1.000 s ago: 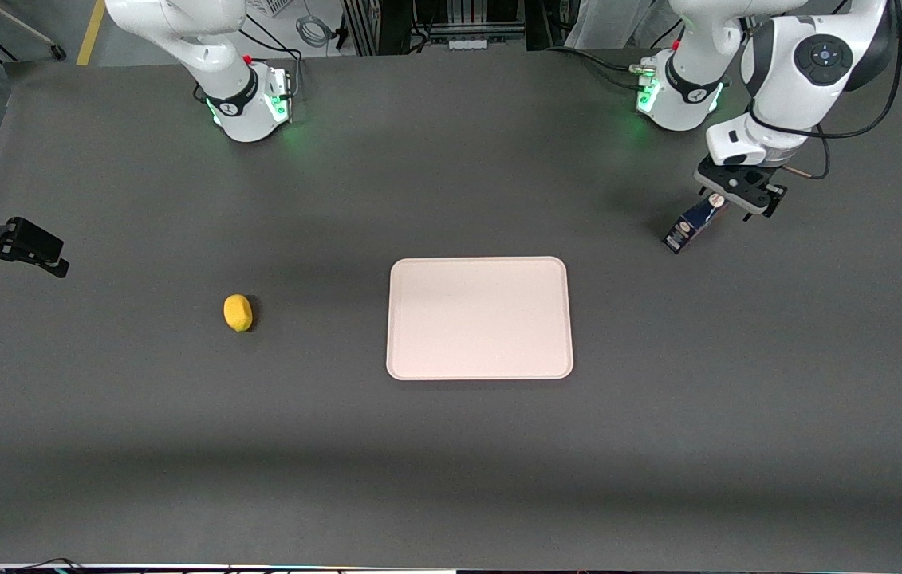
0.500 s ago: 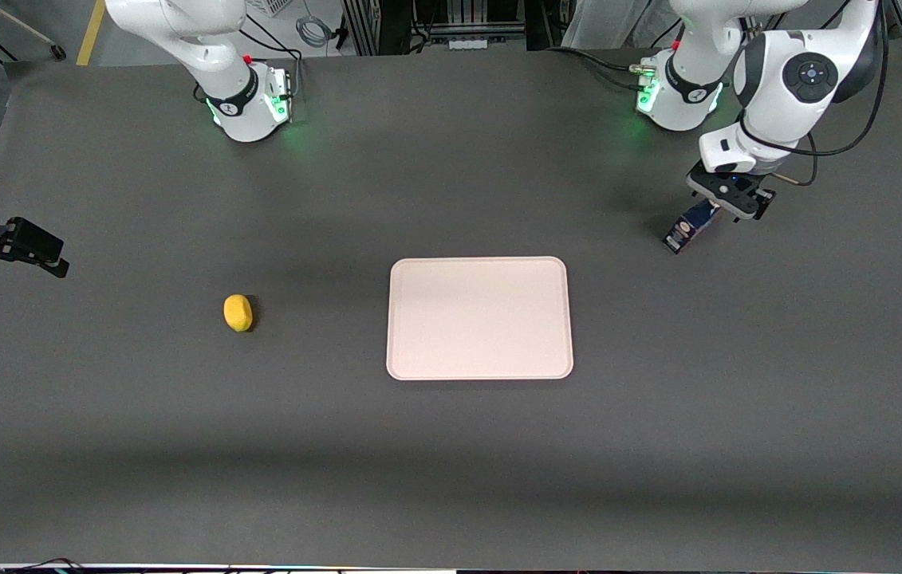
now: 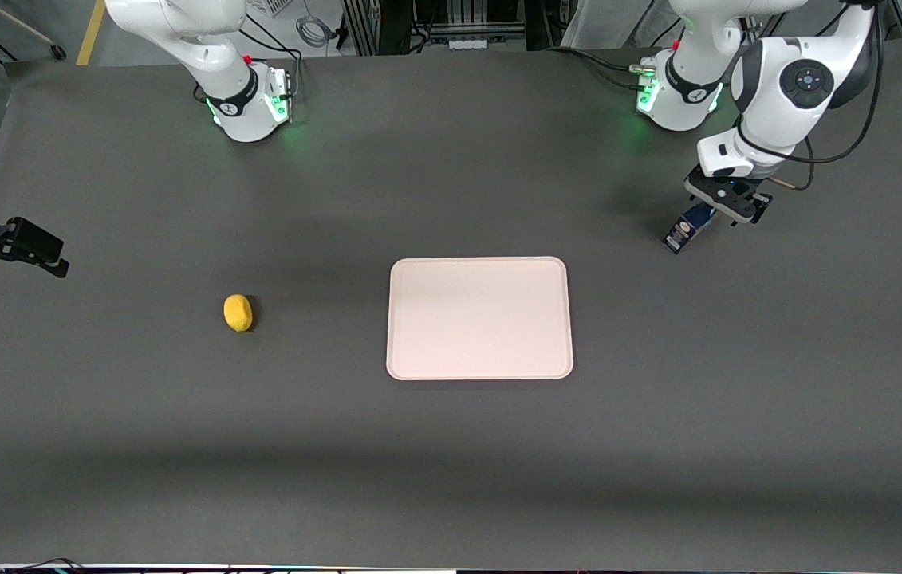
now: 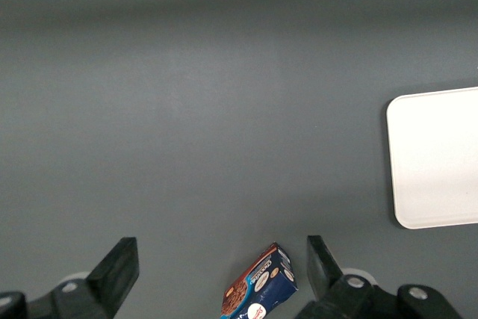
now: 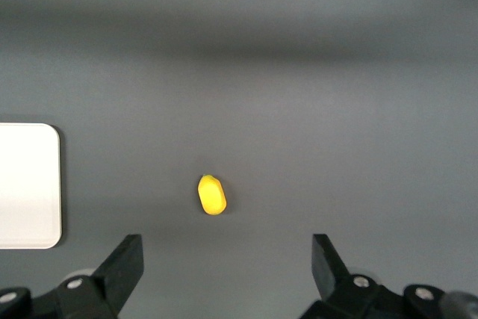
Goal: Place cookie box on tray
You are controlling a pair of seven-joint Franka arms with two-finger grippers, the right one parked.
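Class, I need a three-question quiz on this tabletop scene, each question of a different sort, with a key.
1. True or false: the cookie box already lies on the tray.
2. Which object lies toward the parked arm's end of the table? A. yellow lemon-like lump B. cookie box
3. Fill in: the left end effector hovers above the cookie box with its fingers ____.

Key:
1. False; it lies on the table, apart from the tray.
2. A
3. open, one on either side of the box.
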